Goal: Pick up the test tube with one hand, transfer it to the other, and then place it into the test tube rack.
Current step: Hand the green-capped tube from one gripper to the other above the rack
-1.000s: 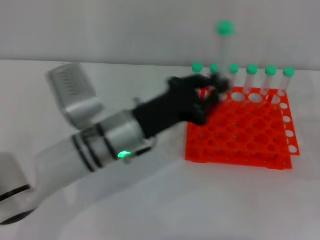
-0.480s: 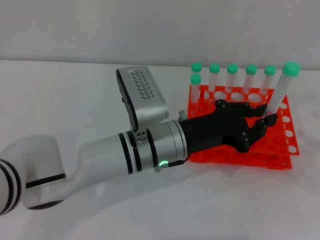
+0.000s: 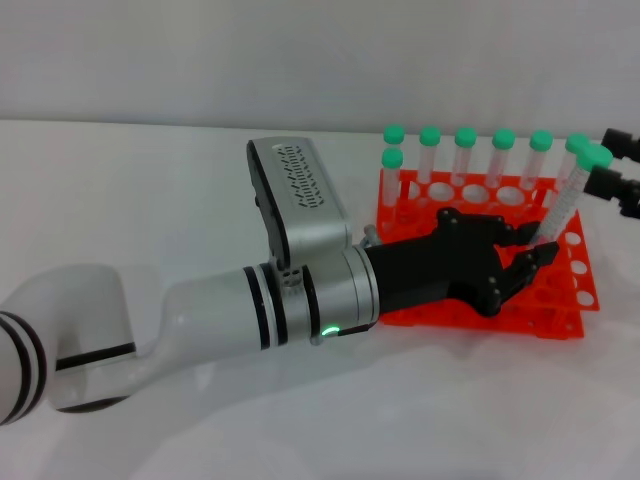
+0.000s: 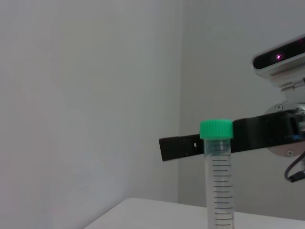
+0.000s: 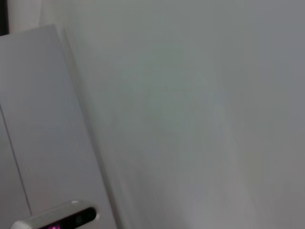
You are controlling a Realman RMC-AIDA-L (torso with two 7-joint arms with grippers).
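My left gripper [image 3: 533,251], black claws on the arm with the green light, is shut on the lower end of the test tube [image 3: 566,200]. It holds the tube tilted above the right side of the orange rack [image 3: 470,300]. The tube's green cap [image 3: 596,156] points up and to the right. My right gripper [image 3: 613,165] reaches in from the right edge, open, with one finger on each side of the cap. In the left wrist view the tube [image 4: 217,186] stands upright, with a black finger [image 4: 186,146] of the right gripper right behind its cap.
Several green-capped tubes [image 3: 465,150] stand in the rack's back row and one more [image 3: 392,172] stands in the second row at the left. The left forearm reaches over the white table [image 3: 150,200] from the left of the rack.
The left gripper has carried the tube from over the rack's back left to its right side and tilted it. The right gripper has come in from the right edge to the cap.
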